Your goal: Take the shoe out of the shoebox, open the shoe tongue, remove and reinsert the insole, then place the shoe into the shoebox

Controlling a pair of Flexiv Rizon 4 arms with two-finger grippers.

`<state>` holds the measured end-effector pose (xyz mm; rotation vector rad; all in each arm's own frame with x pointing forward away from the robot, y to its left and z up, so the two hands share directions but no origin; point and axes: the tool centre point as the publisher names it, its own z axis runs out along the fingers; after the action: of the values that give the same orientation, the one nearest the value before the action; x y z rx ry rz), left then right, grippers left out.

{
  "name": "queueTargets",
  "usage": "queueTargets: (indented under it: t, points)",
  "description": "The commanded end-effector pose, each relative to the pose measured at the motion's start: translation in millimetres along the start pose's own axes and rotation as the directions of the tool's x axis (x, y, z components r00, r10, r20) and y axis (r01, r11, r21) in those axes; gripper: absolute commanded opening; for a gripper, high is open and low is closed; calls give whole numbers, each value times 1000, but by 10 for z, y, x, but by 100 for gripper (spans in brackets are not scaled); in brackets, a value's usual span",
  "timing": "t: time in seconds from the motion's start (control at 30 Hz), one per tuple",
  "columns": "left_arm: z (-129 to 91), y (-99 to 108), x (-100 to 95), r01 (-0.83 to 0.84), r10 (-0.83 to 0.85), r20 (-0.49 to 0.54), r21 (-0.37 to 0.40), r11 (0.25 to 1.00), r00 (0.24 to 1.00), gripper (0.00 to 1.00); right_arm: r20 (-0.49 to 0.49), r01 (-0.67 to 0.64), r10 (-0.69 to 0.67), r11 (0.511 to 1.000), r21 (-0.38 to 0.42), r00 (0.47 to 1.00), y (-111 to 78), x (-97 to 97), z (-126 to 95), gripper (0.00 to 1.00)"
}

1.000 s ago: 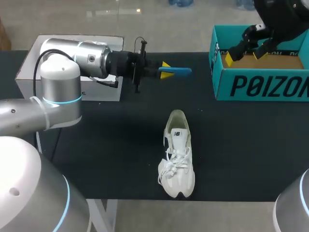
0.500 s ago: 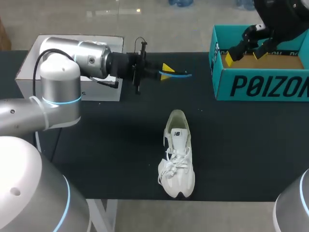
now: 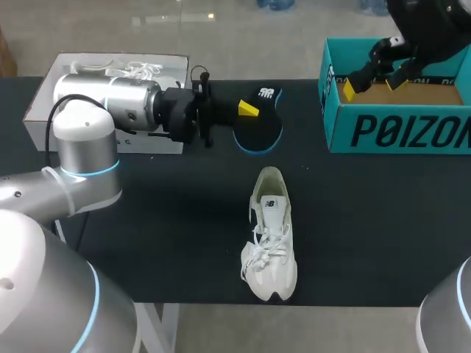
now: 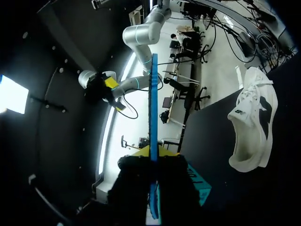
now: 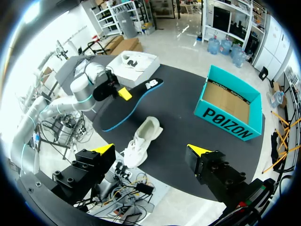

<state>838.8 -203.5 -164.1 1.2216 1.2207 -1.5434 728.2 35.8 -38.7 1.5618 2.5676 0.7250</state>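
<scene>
One insole (image 3: 261,126), black with a blue rim, sits clamped in the left gripper (image 3: 247,109) in the head view. The white shoe (image 3: 271,235) lies on the table (image 3: 184,243) at the insole's six o'clock, and the teal shoebox (image 3: 397,134) stands at its three o'clock. The right gripper (image 3: 373,79) hangs over the shoebox, fingers apart.

Left wrist view: the insole shows edge-on between the pinching yellow tips, with the shoe beside it.

Right wrist view: the fingers are spread wide, with the shoe, insole and shoebox ahead.

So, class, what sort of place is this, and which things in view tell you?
Probably a robotics lab bench: the left gripper holds an insole, the right gripper hangs open near a teal shoebox, and a white shoe lies on the black table.
</scene>
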Motion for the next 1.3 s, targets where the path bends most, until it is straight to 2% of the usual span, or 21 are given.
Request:
queueTargets:
  t: [0.03, 0.27, 0.4, 0.5, 0.93, 0.97, 1.3]
  points:
    - [-25, 12, 45, -109, 109, 8, -9, 994, 994, 0, 1, -2, 2, 1000, 5, 1000, 26, 7, 8, 100]
    - [-17, 65, 172, -147, 145, -53, -35, 989, 988, 0, 1, -2, 2, 1000, 5, 1000, 26, 7, 8, 100]
    - [54, 136, 92, -217, 209, -115, -68, 974, 971, 0, 1, -2, 2, 1000, 5, 1000, 26, 7, 8, 100]
    - [90, 196, -21, -275, 265, -102, -101, 956, 959, 0, 1, -2, 2, 1000, 5, 1000, 26, 7, 8, 100]
    - [134, 320, -64, -381, 369, -154, -58, 923, 917, 0, 1, -2, 2, 1000, 5, 1000, 26, 7, 8, 100]
    - [126, 322, -61, -375, 367, -130, -51, 925, 921, 0, 1, -2, 2, 1000, 5, 1000, 26, 7, 8, 100]
    - [101, 302, -87, -386, 379, -130, -31, 922, 916, 0, 1, -2, 2, 1000, 5, 1000, 26, 7, 8, 100]
